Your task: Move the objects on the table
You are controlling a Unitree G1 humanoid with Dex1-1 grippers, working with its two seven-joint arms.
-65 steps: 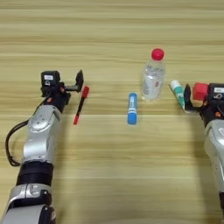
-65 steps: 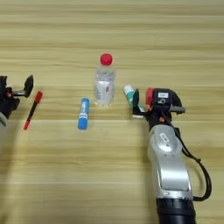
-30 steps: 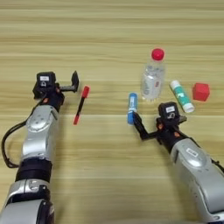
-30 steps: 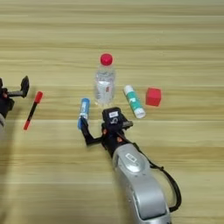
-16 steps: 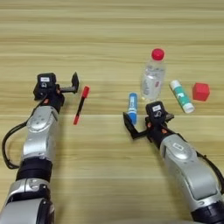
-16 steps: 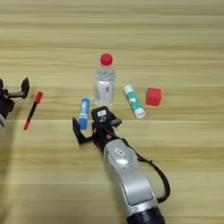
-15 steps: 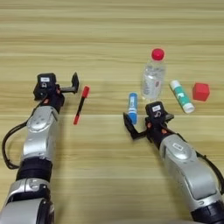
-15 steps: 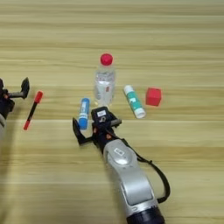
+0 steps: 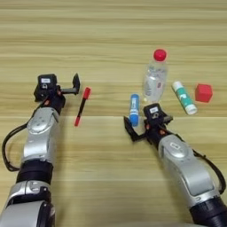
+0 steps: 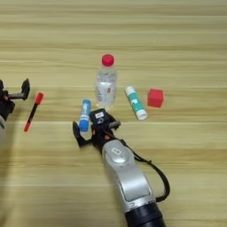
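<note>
Wooden table (image 9: 111, 35) is filling our view; our right gripper (image 9: 144, 126) is hovering with jaws apart at the near end of the blue-and-white tube (image 9: 134, 109), near the surface's middle; our left gripper (image 9: 60, 88), jaws also apart, is waiting beside the thin red pen (image 9: 82, 106) toward the left edge; closing askew, we are risking rolling the tube into the upright bottle (image 9: 155, 80) just beyond, toppling it.

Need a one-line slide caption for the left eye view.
Right gripper open beside blue-and-white tube; left gripper open near red pen.
</note>
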